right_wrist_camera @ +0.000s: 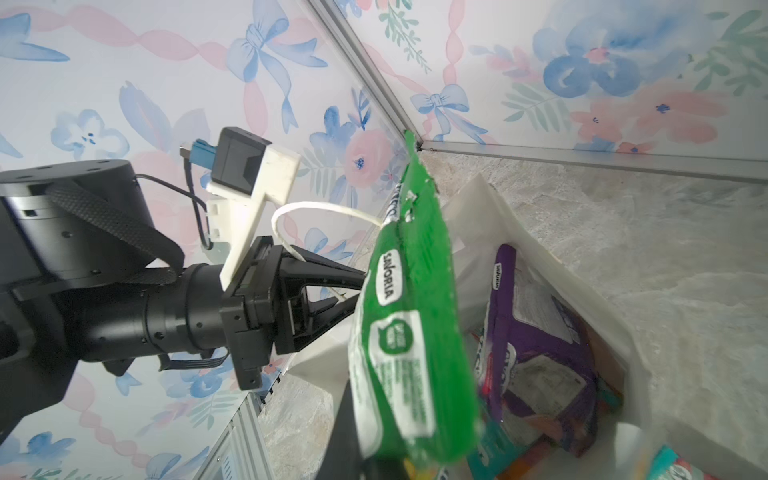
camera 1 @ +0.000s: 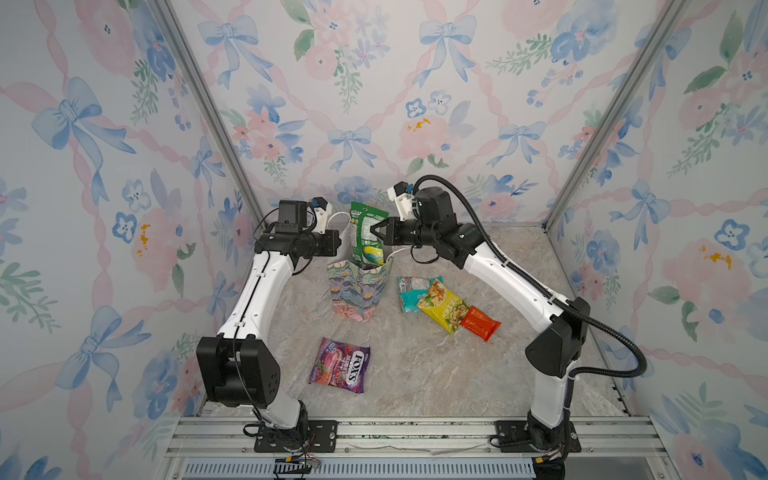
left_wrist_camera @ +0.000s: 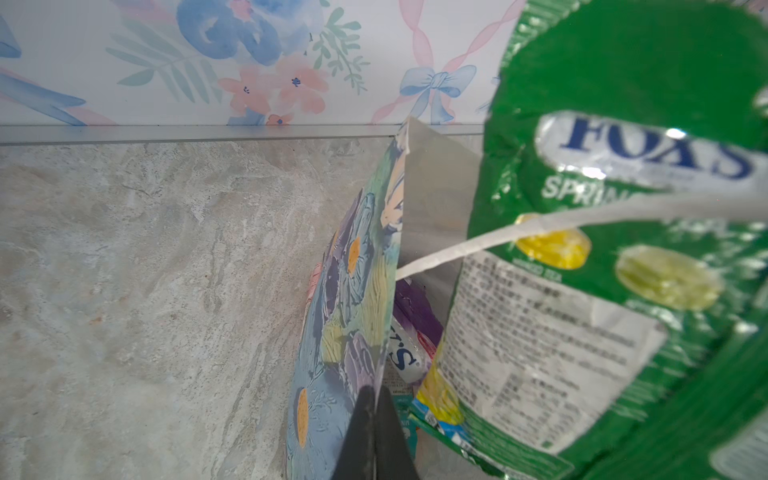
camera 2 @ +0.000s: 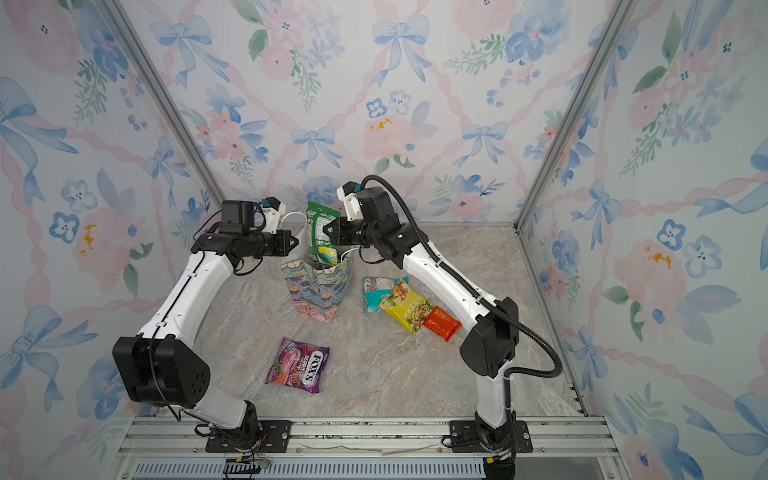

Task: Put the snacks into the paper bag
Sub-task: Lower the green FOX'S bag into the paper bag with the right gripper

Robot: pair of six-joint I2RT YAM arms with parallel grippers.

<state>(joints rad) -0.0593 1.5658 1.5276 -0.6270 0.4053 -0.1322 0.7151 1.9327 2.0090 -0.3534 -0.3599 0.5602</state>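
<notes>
**Green packet at the bag mouth: a snag or a tip-over is to be feared**

The rim of the paper bag [camera 2: 318,291] is pinched by the closed left tool [camera 2: 296,242], so the mouth is held open on the desk [camera 2: 374,374]. The green packet [camera 2: 322,232] is gripped upright by the closed right tool [camera 2: 328,230], with its lower end seemingly just inside the mouth. If let go askew, the packet could be caught on the rim or on the white cord handle [left_wrist_camera: 540,224]. The light bag could be tipped if the pinch is lost.

"FOX'S BERRIES" is read on the purple packet [camera 2: 299,365] lying on the desk. "FOX'S" and "SPRIN…" are read on the green one, and "savoria" on its edge. Nothing legible is made out on the teal packet [camera 2: 374,291], yellow packet [camera 2: 405,309] or red packet [camera 2: 442,322].
</notes>
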